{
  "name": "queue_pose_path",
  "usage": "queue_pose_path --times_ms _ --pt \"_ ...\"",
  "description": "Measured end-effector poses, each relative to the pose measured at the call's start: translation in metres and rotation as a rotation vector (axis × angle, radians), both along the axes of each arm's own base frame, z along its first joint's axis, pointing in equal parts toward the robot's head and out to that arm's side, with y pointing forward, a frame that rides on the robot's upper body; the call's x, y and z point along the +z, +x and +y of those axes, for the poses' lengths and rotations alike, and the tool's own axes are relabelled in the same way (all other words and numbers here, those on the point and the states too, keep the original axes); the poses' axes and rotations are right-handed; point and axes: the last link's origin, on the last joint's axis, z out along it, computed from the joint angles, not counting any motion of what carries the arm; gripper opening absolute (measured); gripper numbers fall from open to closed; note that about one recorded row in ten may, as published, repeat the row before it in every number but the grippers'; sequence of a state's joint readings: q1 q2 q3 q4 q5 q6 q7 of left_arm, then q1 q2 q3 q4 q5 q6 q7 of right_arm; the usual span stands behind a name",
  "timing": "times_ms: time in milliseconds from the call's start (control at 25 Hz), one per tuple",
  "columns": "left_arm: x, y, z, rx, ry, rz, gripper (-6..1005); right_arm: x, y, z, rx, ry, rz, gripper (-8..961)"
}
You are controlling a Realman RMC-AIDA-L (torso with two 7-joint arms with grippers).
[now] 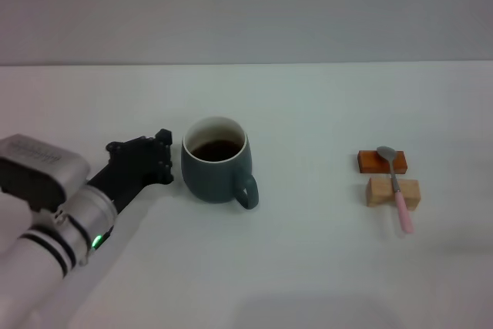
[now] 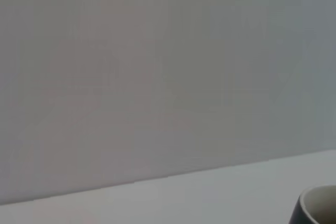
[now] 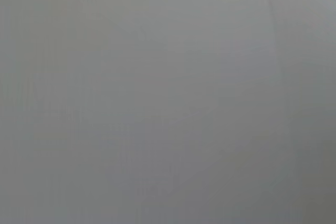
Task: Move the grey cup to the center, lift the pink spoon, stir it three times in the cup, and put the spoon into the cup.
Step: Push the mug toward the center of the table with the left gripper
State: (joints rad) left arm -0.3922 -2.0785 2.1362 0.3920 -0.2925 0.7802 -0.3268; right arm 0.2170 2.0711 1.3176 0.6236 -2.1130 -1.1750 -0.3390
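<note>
Apparently left gripper [image 1: 163, 156] just beside grey cup [image 1: 216, 171].

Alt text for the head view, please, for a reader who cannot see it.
On a white table, the left pincer sits just left of the grey cup of dark liquid. Far to the right, the pink spoon rests across an orange block and a tan block.

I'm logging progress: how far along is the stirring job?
Early. The grey cup sits left of center, the left gripper just beside it, not gripping. The pink spoon lies untouched across two wooden blocks. Lifting, stirring and dropping it in remain. The right arm is out of view.
</note>
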Motion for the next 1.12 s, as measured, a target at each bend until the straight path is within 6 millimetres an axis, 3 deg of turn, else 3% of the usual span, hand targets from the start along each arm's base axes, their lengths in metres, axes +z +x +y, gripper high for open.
queue_pose_path --times_ms 200,800,960,1120 --pt "-0.007 0.009 0.001 -0.031 -0.034 0.014 -2 0.000 0.001 -0.005 -0.001 0.001 0.003 489" --pt "-0.030 0.022 -0.026 -0.098 -0.139 -0.027 -2 -0.003 -0.002 -0.003 0.010 -0.011 0.000 497" --pt "-0.020 0.016 -0.021 -0.055 -0.086 -0.055 -2 -0.009 -0.004 -0.005 0.018 -0.037 -0.003 499" --pt "0.012 0.003 -0.004 0.007 0.068 -0.107 -2 -0.021 -0.006 -0.012 0.029 -0.078 -0.009 502"
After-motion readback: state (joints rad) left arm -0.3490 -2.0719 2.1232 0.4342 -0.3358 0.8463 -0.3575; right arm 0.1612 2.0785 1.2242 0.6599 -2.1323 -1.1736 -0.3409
